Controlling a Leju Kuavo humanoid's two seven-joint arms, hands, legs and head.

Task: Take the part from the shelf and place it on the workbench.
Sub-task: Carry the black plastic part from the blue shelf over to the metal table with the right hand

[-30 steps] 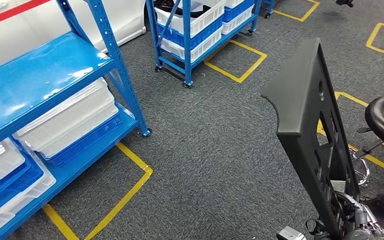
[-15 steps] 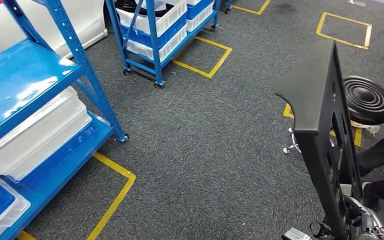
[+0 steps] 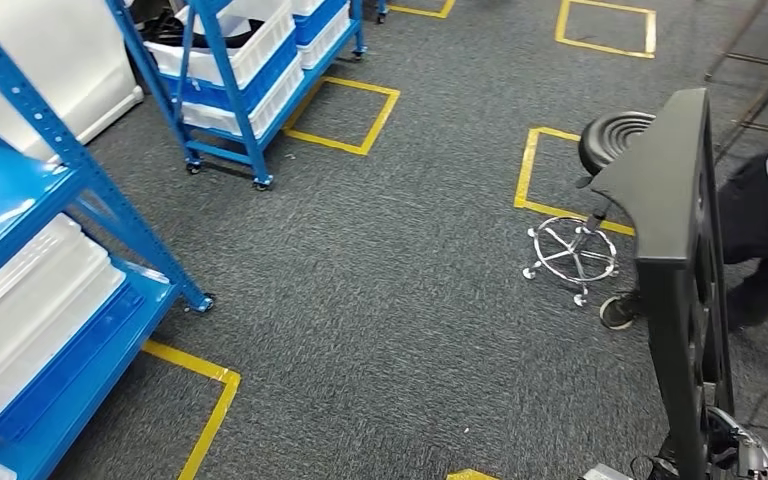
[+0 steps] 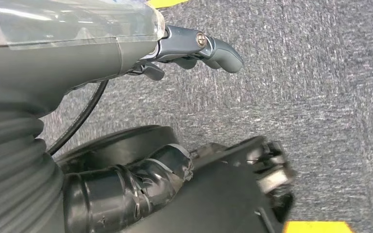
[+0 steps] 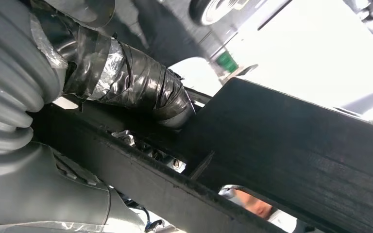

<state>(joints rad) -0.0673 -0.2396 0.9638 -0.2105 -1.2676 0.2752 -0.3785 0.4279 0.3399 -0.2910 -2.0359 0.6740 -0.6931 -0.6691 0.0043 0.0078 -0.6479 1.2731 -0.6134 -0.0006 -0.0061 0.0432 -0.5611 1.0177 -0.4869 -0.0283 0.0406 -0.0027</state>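
Right robot hand (image 5: 126, 92), its tape-wrapped thumb pressed against the flat black plastic panel with cut-out slots (image 3: 682, 270), grips that one part from below; the panel stands upright at the right of the head view, over the grey carpet floor (image 3: 400, 280). Left robot hand (image 4: 194, 48) hangs above the carpet with nothing in it, fingers loosely extended. Two blue metal shelf racks stand at left: the near one (image 3: 80, 190) carries white plastic bins, the far wheeled one (image 3: 230, 60) white and blue bins. One black round stool (image 3: 610, 140) on a chrome base stands beside a person's dark-trousered legs (image 3: 760, 240).
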